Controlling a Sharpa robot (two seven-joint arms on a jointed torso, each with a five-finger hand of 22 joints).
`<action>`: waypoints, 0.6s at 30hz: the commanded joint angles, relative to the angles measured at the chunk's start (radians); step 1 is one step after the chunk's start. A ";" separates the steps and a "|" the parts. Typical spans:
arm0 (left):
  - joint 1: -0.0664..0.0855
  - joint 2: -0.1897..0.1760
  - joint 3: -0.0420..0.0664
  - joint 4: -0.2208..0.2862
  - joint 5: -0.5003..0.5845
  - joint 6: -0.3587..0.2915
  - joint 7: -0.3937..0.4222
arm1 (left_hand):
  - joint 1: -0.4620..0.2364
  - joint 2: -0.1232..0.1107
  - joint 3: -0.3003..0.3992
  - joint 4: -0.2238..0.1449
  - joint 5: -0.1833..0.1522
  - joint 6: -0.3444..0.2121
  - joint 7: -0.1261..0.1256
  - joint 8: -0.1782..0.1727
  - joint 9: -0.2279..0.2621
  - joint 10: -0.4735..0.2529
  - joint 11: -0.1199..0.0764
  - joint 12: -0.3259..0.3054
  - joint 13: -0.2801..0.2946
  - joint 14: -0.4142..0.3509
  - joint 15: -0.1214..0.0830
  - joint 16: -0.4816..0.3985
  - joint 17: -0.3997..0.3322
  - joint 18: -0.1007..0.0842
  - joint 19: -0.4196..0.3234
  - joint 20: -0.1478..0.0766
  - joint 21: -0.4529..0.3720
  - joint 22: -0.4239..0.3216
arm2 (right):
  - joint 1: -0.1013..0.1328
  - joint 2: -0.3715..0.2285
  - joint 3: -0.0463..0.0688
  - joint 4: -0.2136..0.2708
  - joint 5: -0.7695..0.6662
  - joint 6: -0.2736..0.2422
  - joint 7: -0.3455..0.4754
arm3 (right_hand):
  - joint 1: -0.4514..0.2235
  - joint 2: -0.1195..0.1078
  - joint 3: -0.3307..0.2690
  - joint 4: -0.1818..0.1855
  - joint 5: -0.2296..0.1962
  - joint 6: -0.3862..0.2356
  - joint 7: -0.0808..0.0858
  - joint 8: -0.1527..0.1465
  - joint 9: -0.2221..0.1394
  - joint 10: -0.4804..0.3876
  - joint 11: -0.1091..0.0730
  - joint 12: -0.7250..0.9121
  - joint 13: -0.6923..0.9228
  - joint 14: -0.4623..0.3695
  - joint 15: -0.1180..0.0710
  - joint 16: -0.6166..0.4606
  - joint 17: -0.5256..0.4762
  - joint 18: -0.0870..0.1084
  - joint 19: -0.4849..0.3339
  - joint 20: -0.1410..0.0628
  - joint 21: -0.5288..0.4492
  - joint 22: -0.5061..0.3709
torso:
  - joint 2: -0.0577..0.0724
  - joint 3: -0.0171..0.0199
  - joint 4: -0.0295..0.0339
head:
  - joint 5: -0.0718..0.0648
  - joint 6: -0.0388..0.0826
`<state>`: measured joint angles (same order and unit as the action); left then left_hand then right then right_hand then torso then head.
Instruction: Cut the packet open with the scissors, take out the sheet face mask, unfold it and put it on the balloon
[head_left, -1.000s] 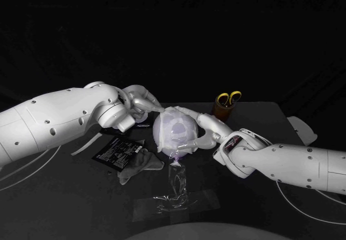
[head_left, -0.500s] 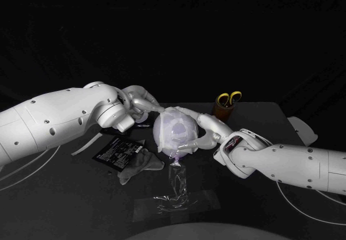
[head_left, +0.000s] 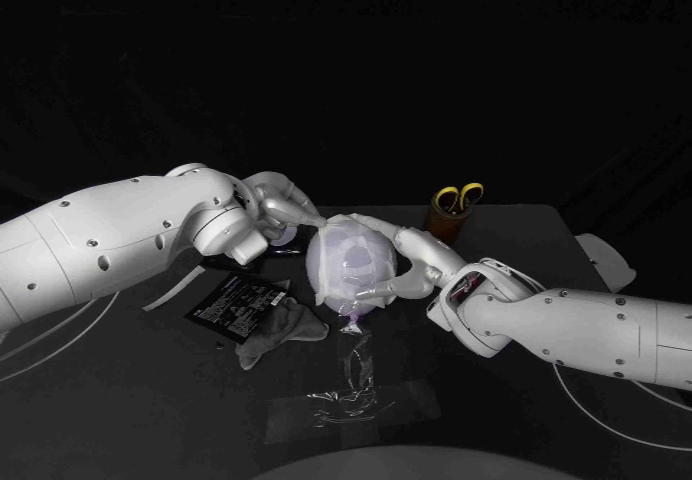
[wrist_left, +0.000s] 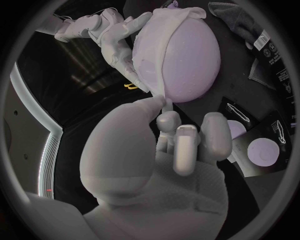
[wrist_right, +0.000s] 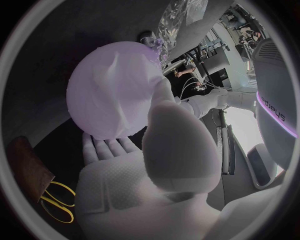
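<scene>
The packet (head_left: 234, 303) lies on the bench (head_left: 159, 400), the scissors (head_left: 459, 197) stand in their holder (head_left: 447, 223), and the sheet mask (wrist_left: 161, 50) already drapes the balloon (head_left: 351, 265), which my right hand (head_left: 408, 268) cradles while my left hand (head_left: 283, 208) pinches the mask's edge in its fingers (wrist_left: 167, 121), so I judge only smoothing remains.

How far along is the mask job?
Done: the packet lies on the table, scissors sit in their holder, the sheet mask is out and draped on the balloon. In hand: right robot hand cradles the balloon while left robot hand pinches the mask's edge. Left: smoothing it on and letting go.
</scene>
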<state>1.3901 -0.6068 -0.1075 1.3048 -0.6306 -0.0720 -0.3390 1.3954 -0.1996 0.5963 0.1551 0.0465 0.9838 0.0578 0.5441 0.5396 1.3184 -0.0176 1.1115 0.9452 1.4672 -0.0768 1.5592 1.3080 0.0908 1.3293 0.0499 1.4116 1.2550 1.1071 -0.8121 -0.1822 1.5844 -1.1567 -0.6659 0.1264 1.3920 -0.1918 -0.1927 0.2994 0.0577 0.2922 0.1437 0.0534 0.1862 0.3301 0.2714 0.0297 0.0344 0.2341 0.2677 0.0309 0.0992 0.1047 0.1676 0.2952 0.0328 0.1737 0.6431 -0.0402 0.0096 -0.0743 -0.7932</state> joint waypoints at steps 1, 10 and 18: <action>0.001 0.000 0.001 -0.001 0.019 -0.003 0.005 | 0.008 0.005 0.038 -0.028 0.003 -0.002 0.008 -0.001 0.001 -0.002 0.006 -0.001 0.002 0.098 0.009 0.003 0.244 -0.016 0.002 -0.006 0.002 0.000 | -0.004 0.001 -0.003 0.000 -0.012 0.031 -0.009 | 0.004 0.003 0.004 0.001 -0.005 0.006 0.155 0.006 0.002 -0.003 -0.002 0.005 0.001 -0.006 0.000 0.002 -0.001 -0.014 0.004 -0.002 0.002 -0.001 | 0.000 0.0000 0.0002 | 0.000 0.000; 0.001 -0.008 0.000 -0.010 0.047 -0.009 0.005 | -0.044 0.010 0.016 0.013 0.002 -0.002 -0.003 0.008 0.018 -0.007 0.001 -0.010 -0.009 0.096 0.007 0.000 0.238 -0.014 -0.008 -0.003 -0.004 -0.010 | -0.004 0.001 -0.003 0.000 -0.014 0.033 -0.011 | 0.004 0.002 0.004 0.001 -0.005 0.008 0.155 0.007 0.002 -0.004 -0.002 0.005 0.001 -0.008 0.000 0.001 -0.002 -0.014 0.003 -0.002 0.002 -0.002 | 0.001 -0.0001 -0.0001 | -0.001 0.000; 0.000 -0.014 0.000 -0.014 0.053 0.005 0.000 | -0.058 0.004 -0.016 0.030 0.001 0.010 -0.013 0.023 0.031 0.005 -0.007 0.010 0.015 0.099 0.000 0.004 0.247 -0.015 -0.004 -0.004 -0.003 -0.005 | -0.004 0.002 -0.003 0.000 -0.014 0.034 -0.011 | 0.004 0.002 0.004 0.001 -0.005 0.008 0.155 0.007 0.002 -0.004 -0.002 0.005 0.001 -0.008 0.000 0.001 -0.002 -0.014 0.003 -0.002 0.002 -0.002 | 0.000 -0.0002 0.0003 | 0.000 0.000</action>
<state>1.3894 -0.6206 -0.1081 1.2924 -0.5943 -0.0733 -0.3384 1.3436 -0.1960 0.5863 0.1877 0.0462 0.9914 0.0500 0.5603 0.5449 1.3209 -0.0201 1.1177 0.9589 1.4632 -0.0724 1.5567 1.3080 0.0907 1.3256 0.0464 1.4115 1.2459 1.1073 -0.8112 -0.1819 1.5844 -1.1586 -0.6642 0.1253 1.3920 -0.1918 -0.1927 0.2994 0.0577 0.2922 0.1437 0.0534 0.1868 0.3301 0.2714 0.0279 0.0346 0.2341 0.2677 0.0309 0.0983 0.1048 0.1676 0.2952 0.0328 0.1725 0.6433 -0.0402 0.0096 -0.0754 -0.7939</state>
